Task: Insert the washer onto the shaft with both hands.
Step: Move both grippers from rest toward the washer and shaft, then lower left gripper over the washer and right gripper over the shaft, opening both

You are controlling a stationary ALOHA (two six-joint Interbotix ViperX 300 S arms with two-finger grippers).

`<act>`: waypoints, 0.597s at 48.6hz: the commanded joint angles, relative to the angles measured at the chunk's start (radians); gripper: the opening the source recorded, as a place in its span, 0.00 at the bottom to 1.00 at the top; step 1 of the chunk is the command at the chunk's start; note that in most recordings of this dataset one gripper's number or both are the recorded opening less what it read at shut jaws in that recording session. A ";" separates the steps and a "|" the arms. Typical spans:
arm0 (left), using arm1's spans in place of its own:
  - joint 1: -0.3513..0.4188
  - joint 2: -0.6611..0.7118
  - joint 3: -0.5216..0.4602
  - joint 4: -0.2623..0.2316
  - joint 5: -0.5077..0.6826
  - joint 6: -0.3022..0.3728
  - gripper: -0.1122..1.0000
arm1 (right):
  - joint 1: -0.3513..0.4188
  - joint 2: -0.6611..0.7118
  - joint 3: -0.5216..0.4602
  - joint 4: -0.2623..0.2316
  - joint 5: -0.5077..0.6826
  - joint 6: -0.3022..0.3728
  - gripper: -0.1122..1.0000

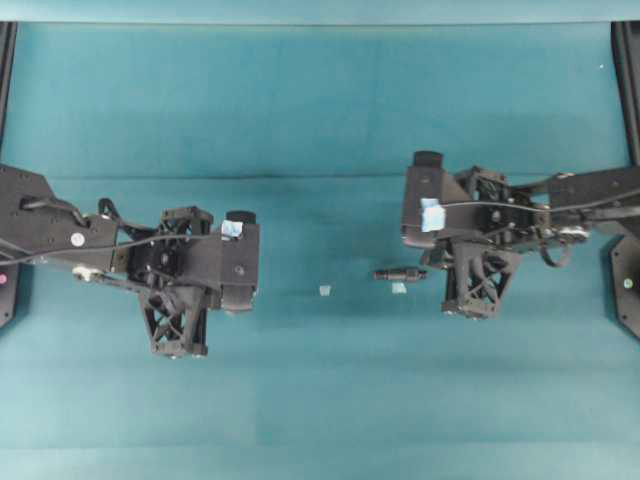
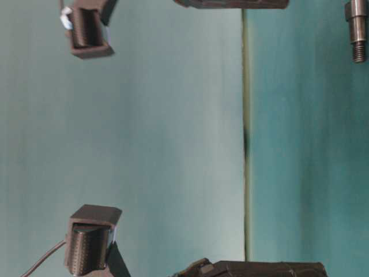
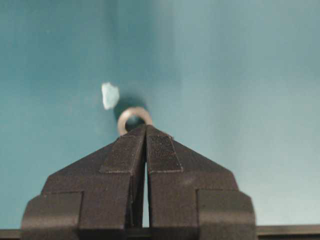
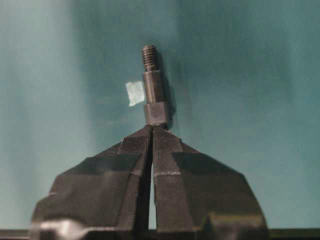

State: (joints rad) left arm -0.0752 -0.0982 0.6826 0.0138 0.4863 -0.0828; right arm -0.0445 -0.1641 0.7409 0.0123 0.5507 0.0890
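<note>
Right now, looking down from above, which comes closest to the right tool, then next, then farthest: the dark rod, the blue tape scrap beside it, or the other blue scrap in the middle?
From the right tool:
1. Dark grey metal rod, just left.
2. Pale blue tape scrap, below the rod; nearly tied.
3. Middle blue tape scrap, farthest left.

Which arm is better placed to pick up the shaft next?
Right. The right end effector is lined up just behind the shaft, which lies on the right arm's side. The left end effector faces the washer instead.
</note>
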 commanded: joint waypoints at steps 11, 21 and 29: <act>0.002 0.008 -0.008 0.003 0.020 -0.003 0.12 | -0.003 0.049 -0.043 -0.003 -0.005 -0.041 0.02; 0.002 0.017 -0.008 0.003 0.018 -0.002 0.12 | -0.003 0.060 -0.048 -0.003 -0.035 -0.044 0.02; 0.002 0.015 -0.008 0.002 0.011 0.003 0.12 | -0.003 0.063 -0.044 -0.003 -0.034 -0.038 0.03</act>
State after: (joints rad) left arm -0.0736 -0.0767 0.6826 0.0153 0.5047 -0.0828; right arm -0.0460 -0.0966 0.7072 0.0107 0.5231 0.0522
